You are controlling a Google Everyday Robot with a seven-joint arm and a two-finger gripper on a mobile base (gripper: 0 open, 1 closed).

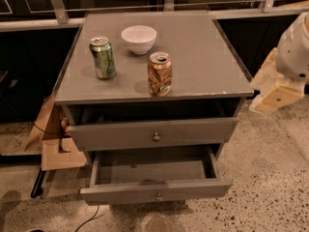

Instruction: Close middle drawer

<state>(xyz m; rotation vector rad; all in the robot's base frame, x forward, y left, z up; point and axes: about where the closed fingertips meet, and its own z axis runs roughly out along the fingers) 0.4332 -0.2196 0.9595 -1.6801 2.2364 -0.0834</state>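
The grey cabinet [203, 57] stands in the middle of the camera view. The middle drawer [154, 191] is pulled far out at the bottom of the cabinet's front, its plain grey box empty and a small brass knob [158, 196] on its face. The drawer above it [193, 132], also with a brass knob, stands slightly out with a dark gap under the tabletop. My gripper [273, 96], a cream-coloured part at the end of the white arm, hangs at the right edge, level with the cabinet top and well apart from both drawers.
On the cabinet top stand a green can [103, 57], a white bowl [139, 38] and an orange can [160, 73]. A cardboard box [60, 153] lies on the floor at the left. Speckled floor [270, 187] lies in front and to the right.
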